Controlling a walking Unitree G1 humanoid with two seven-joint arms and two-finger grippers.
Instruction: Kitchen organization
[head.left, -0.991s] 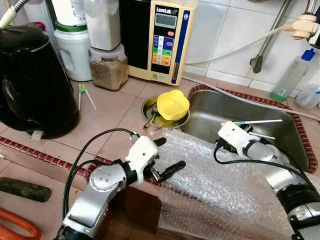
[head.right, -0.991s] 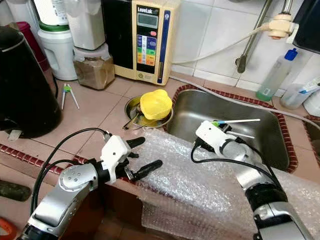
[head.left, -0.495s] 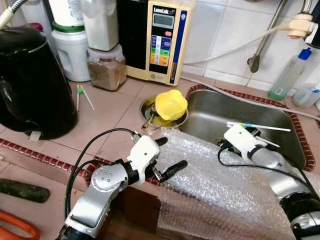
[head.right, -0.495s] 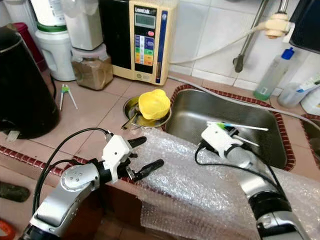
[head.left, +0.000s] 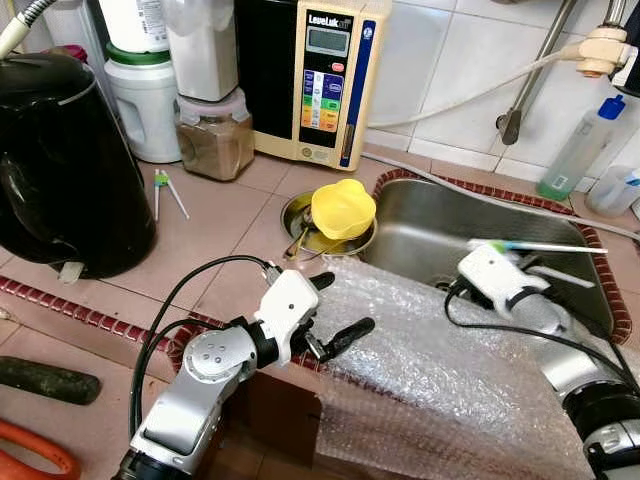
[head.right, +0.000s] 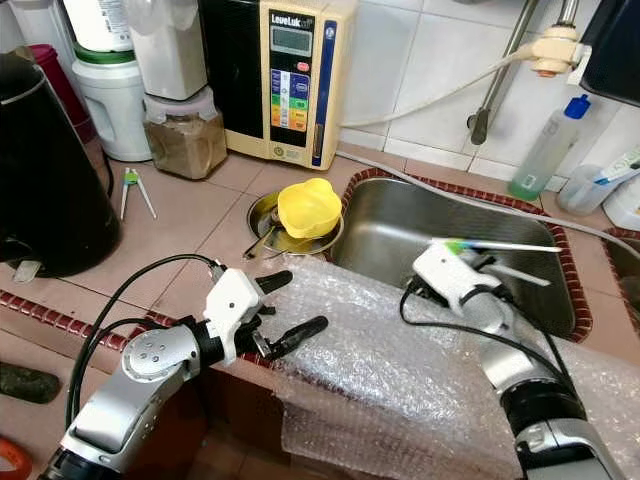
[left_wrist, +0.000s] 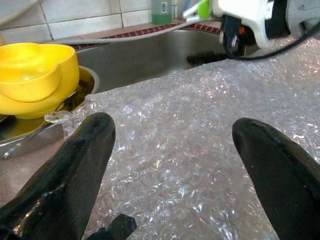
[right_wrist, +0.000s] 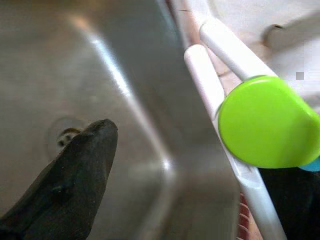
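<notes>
Over the sink (head.left: 420, 225), right pincer (head.left: 525, 262) clamps white chopsticks (head.left: 560, 247); left pincer (head.left: 338, 312) gapes above bubble wrap (head.left: 440, 370).

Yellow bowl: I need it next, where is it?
The yellow bowl sits in a metal dish on the counter, just left of the sink.
</notes>
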